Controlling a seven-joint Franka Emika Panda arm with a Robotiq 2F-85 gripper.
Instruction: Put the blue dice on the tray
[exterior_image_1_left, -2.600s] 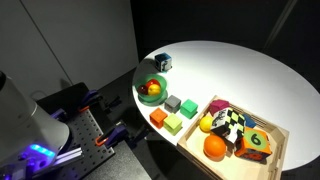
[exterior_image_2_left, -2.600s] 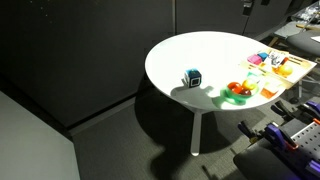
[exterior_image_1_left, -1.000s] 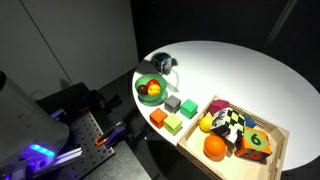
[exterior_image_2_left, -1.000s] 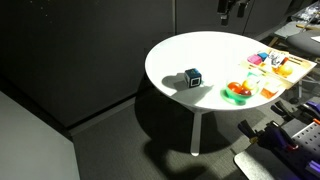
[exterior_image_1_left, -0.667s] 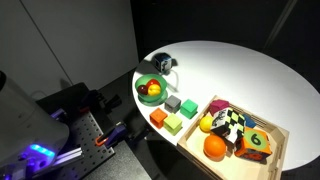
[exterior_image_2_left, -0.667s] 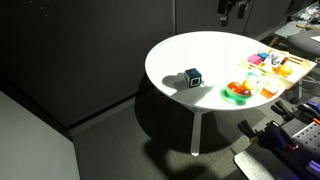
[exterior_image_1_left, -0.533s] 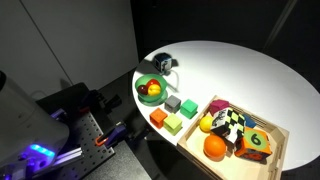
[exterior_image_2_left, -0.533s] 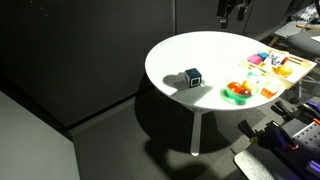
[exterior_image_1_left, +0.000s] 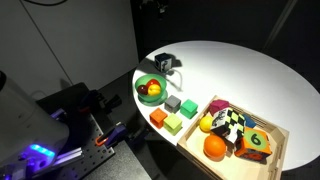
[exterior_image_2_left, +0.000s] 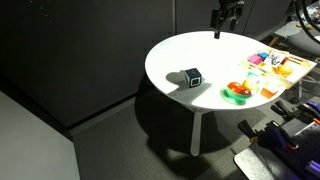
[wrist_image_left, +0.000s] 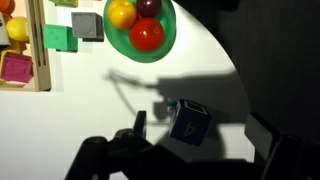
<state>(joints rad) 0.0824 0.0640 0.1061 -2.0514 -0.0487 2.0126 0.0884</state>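
Hovering the gripper (exterior_image_2_left: 220, 24) high over the surface (exterior_image_2_left: 200, 50), jaws released and gripping nothing. Seeing the dice (exterior_image_2_left: 192, 77) standing alone at left on the surface, near the bowl (exterior_image_2_left: 238, 92), well apart from the tray (exterior_image_1_left: 283, 148) at right.

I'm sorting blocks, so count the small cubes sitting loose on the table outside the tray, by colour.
Blue dice: 1
Grey cube: 1
Green cubes: 2
Orange cube: 1
Total: 5
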